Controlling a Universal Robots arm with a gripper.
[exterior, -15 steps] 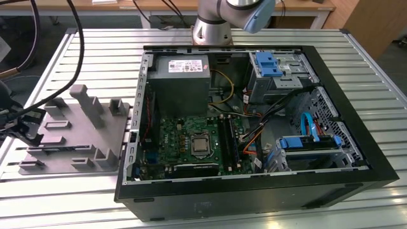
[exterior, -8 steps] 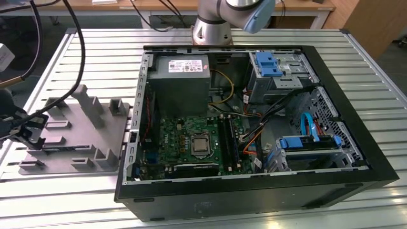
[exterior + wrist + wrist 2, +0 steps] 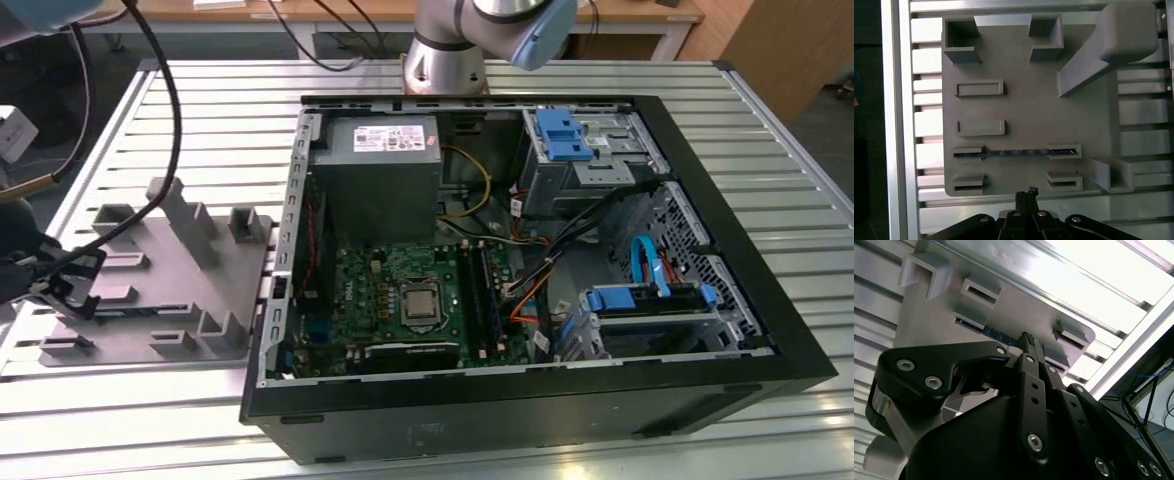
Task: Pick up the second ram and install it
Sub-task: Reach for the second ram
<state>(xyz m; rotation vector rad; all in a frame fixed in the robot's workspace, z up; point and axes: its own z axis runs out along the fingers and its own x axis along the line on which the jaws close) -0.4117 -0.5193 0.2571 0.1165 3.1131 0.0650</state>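
One dark stick sits in the grey fixture tray: that's the second ram, standing on edge with its ends caught in two slotted holders, one row in from the tray's edge. The gripper hangs over the tray, fingers pressed together on nothing and clear of the ram. In the second wrist view the closed gripper points at the tray, and a bluish sliver of the ram peeks out just beside the fingertips. Over in the exterior view, the gripper is at the tray's far side on that view's left, well apart from the open computer case and its green motherboard on the slatted table.
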